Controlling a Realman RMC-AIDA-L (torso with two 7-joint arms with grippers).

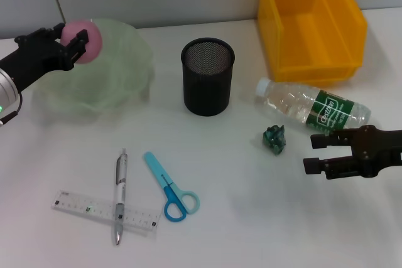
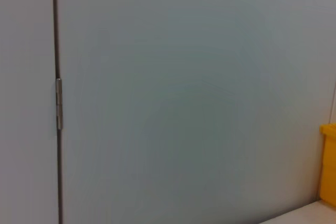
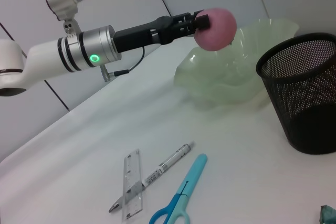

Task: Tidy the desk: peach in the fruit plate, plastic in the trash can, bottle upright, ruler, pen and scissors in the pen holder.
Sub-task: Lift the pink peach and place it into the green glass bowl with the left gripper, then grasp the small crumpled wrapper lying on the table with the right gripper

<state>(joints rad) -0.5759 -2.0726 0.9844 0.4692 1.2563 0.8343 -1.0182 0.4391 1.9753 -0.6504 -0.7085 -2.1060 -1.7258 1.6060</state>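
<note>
Left claw [image 1: 74, 45] pinching peach [image 1: 86, 41] over plate's [image 1: 125, 67] far-left rim, bowl centre lies rightward | right claw [image 1: 319, 153] spread, low above tabletop [image 1: 251, 218], just near of bottle [image 1: 311, 106] lying left-right, plastic [image 1: 274, 138] left of it

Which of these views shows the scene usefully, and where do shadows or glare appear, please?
Head view: even light, with a soft shadow beside the mesh pen holder and highlights on the lying bottle. Left wrist view: only a plain wall panel and a yellow corner. Right wrist view: clear; the left end effector holds the peach above the fruit plate.
</note>
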